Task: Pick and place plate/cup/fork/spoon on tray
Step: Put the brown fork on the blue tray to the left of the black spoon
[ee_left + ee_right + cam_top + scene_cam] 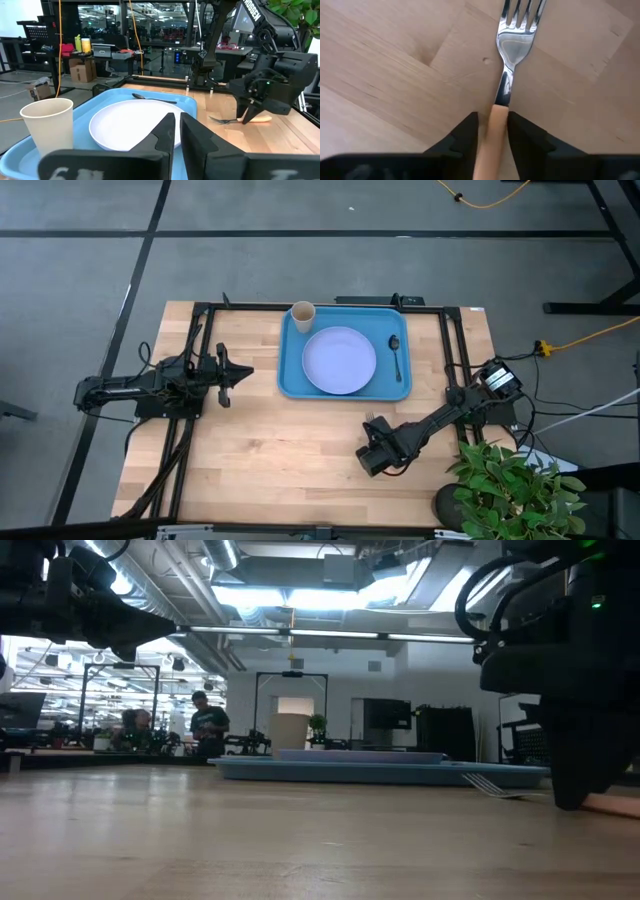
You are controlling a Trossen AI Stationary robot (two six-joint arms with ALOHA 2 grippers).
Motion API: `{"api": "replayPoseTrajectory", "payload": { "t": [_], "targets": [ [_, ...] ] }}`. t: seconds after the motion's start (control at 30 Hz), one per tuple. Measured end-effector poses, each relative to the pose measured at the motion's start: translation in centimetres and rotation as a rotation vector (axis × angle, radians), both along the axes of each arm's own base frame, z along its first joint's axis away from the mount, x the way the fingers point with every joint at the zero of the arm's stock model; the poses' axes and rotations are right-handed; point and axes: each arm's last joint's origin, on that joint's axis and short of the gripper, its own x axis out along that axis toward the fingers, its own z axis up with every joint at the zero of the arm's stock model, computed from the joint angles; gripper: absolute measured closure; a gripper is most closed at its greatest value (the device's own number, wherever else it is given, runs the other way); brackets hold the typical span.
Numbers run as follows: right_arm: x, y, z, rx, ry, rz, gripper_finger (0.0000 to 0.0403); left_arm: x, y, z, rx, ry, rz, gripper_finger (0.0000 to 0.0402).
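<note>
The blue tray (pixel 290 380) lies at the table's far middle. On it are the pale plate (pixel 339 360), the tan cup (pixel 302 313) standing upright in its far left corner, and the dark spoon (pixel 395 355) along its right side. The orange-handled fork (pixel 512 45) lies on the wood near the tray's near right corner. My right gripper (pixel 375 452) is down over the fork and closing on it. My left gripper (pixel 240 371) is shut and empty left of the tray, pointing at the tray. My right gripper has the fork's orange handle (pixel 495 125) between its two fingers, close to where the metal neck begins. The fingers come from above, pointing down, one on each long side of the handle. The fork lies flat on the table, its tines (pixel 218 119) pointing toward the tray.
A potted green plant (pixel 510 485) stands at the table's near right corner, close to my right arm. Dark frame rails (pixel 455 350) run along the tray's far and right sides. Bare wood (pixel 270 460) lies between the tray and the near edge. People show in the room beyond.
</note>
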Motion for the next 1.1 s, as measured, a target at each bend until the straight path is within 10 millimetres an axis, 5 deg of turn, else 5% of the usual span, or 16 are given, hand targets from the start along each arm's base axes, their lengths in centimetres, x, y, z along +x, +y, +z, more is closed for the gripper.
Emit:
{"api": "replayPoseTrajectory", "payload": {
  "t": [0.23,0.4,0.6,0.83,1.1],
  "targets": [
    [-0.1,-0.1,0.0,-0.010,0.006,-0.006,0.0359,0.0,0.0,0.0,0.000,0.000,0.000,0.0371],
    [-0.2,-0.2,0.4,-0.007,0.000,-0.011,0.0363,0.0,0.0,0.0,0.000,0.000,0.000,0.0375],
    [-1.2,-1.8,4.4,-0.140,-0.111,-0.029,0.0363,0.0,0.0,0.0,0.000,0.000,0.000,0.0384],
    [-2.7,-5.7,9.7,-0.250,-0.246,-0.115,0.0363,0.0,0.0,0.0,0.000,0.000,0.000,0.0393],
    [-3.0,-12.9,11.3,-0.293,-0.212,-0.319,0.0363,0.0,0.0,0.0,0.000,0.000,0.000,0.0401]
  ]
}}
